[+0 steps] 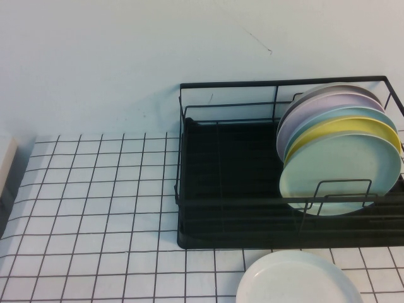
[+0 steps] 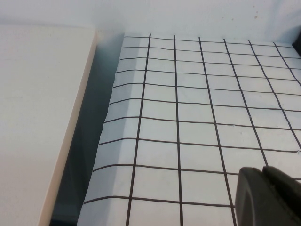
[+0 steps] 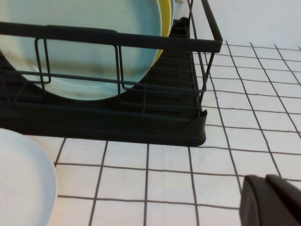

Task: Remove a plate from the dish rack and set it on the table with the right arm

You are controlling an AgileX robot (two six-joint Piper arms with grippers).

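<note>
Plate [image 1: 297,279] lies flat on the table [image 1: 95,208], in front of the dish rack [image 1: 227,189], beside the right gripper [image 3: 273,201]; only the wrist views show either gripper, whose grip cannot be told; the left gripper [image 2: 268,197] hovers over bare grid; five plates stand in the rack, mint-green plate [image 1: 341,177] frontmost.

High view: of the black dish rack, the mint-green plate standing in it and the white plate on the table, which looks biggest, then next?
1. Dish rack, clearly largest.
2. and 3. Mint-green plate and off-white plate: unsure, since the off-white one is cut off by the picture edge and lies nearer the camera.
Neither gripper appears in this view.
</note>
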